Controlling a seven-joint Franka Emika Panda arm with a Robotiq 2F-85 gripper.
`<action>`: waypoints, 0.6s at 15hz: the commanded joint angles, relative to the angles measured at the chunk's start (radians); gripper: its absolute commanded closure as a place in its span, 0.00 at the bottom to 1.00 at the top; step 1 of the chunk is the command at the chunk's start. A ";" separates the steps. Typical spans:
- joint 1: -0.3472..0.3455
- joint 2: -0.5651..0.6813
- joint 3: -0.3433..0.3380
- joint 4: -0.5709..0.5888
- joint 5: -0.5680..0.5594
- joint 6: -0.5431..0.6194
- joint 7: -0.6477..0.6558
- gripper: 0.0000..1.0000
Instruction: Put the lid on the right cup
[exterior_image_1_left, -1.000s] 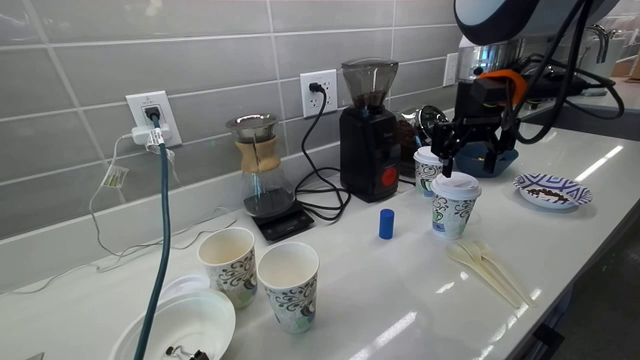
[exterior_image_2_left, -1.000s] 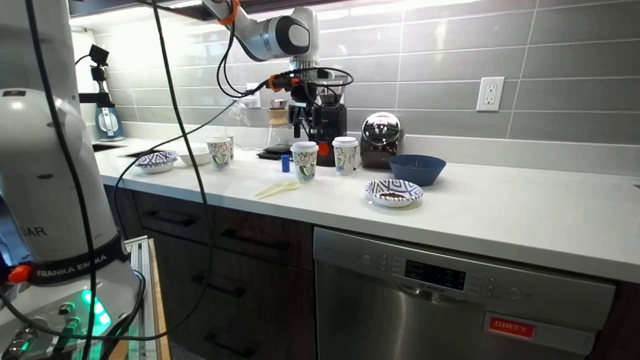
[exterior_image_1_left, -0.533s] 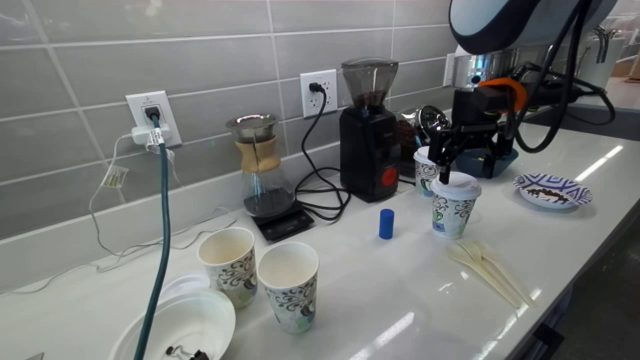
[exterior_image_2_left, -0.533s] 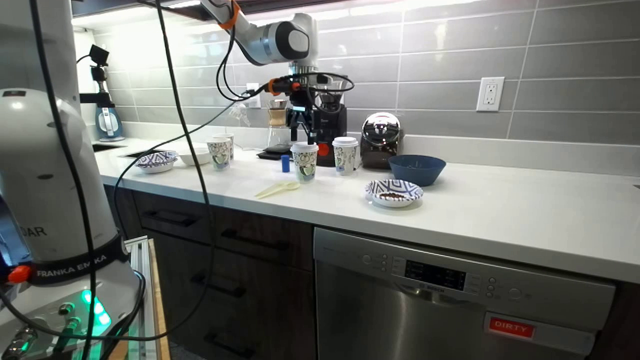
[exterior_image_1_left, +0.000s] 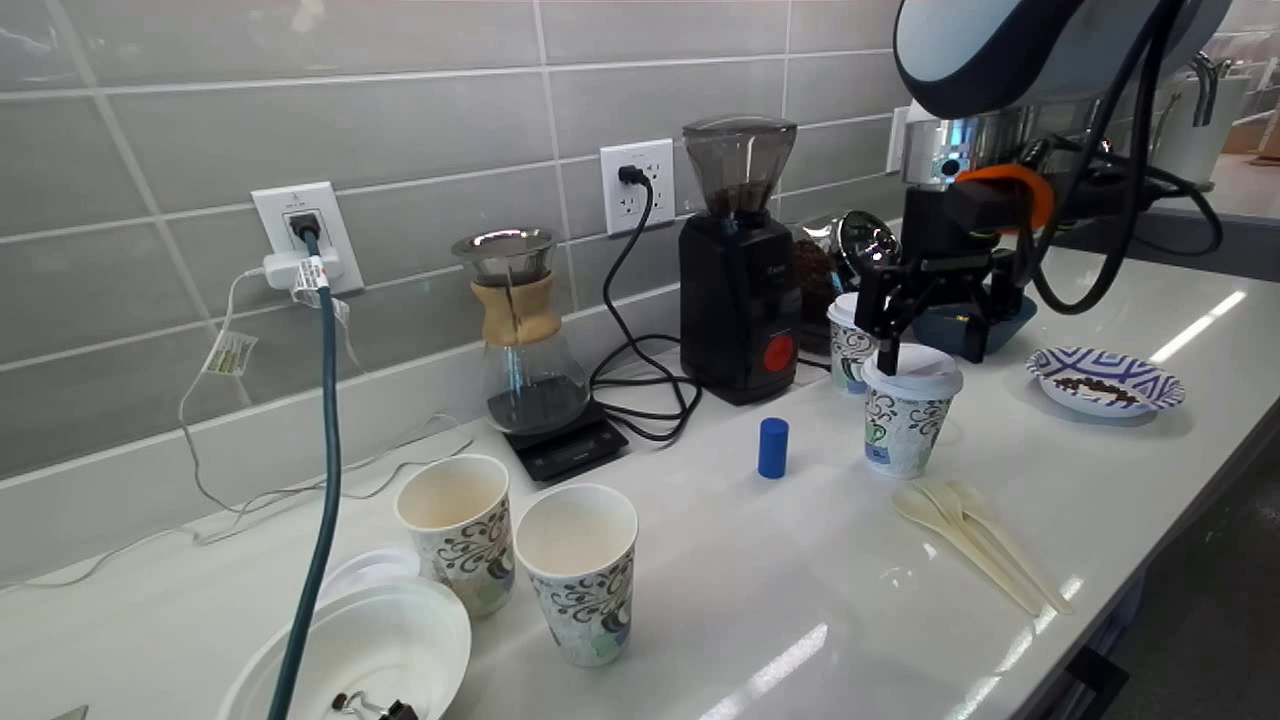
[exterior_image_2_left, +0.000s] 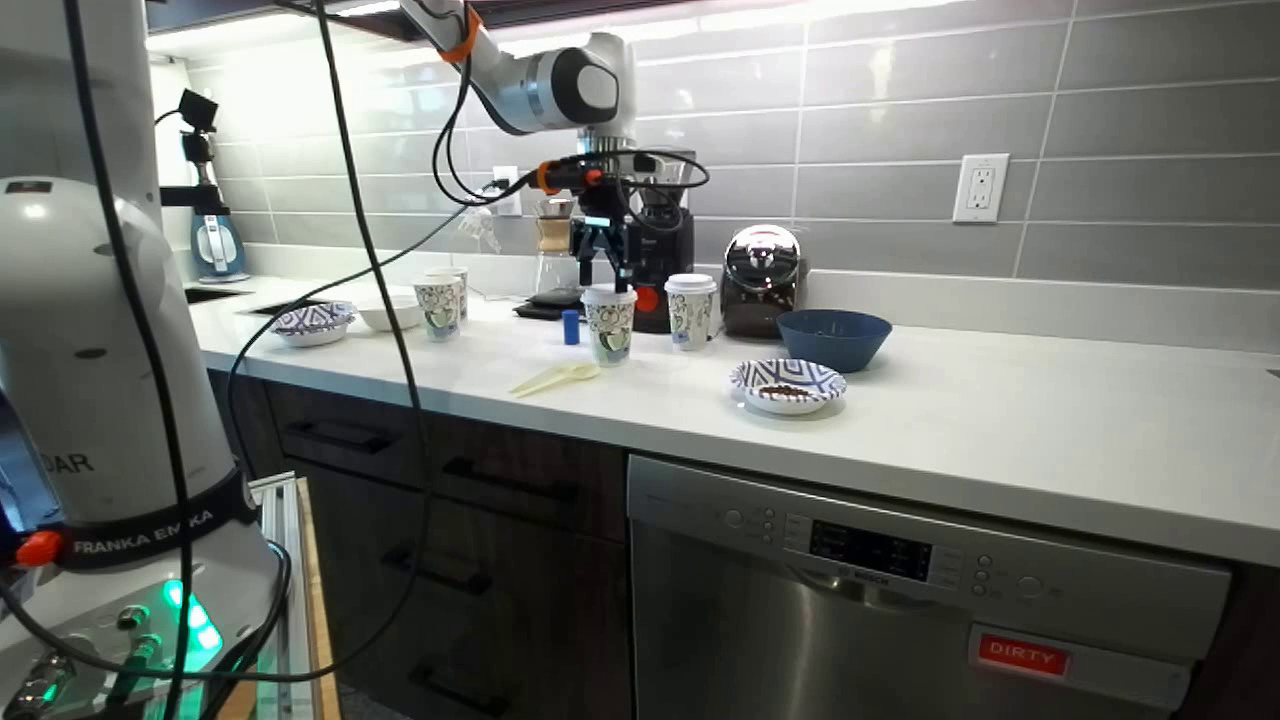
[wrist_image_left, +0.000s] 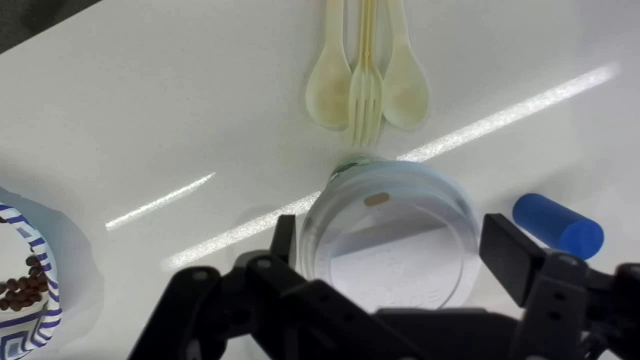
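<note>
Both exterior views: glossy white counter (exterior_image_1_left: 720, 560), grey tiled wall (exterior_image_2_left: 880, 125) behind, tool (exterior_image_1_left: 931, 360) spread at the lid (exterior_image_1_left: 918, 377).

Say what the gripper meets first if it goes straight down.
Likely the white lid on the cup below; the open gripper frames it in the wrist view, but depth is unclear.

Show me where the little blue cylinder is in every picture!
In an exterior view: the blue cylinder, right of centre, below mid-height.
In an exterior view: the blue cylinder, just left of centre.
In the wrist view: the blue cylinder, towards the right edge.
Shared landmark: the lidded cup nearest it, right of it in both exterior views, left in the wrist view.
</note>
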 joint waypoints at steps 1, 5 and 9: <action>-0.002 0.007 0.004 0.003 -0.003 0.002 -0.017 0.05; 0.000 0.016 0.004 0.003 -0.005 0.001 -0.019 0.05; 0.001 0.025 0.004 0.005 -0.011 -0.002 -0.016 0.05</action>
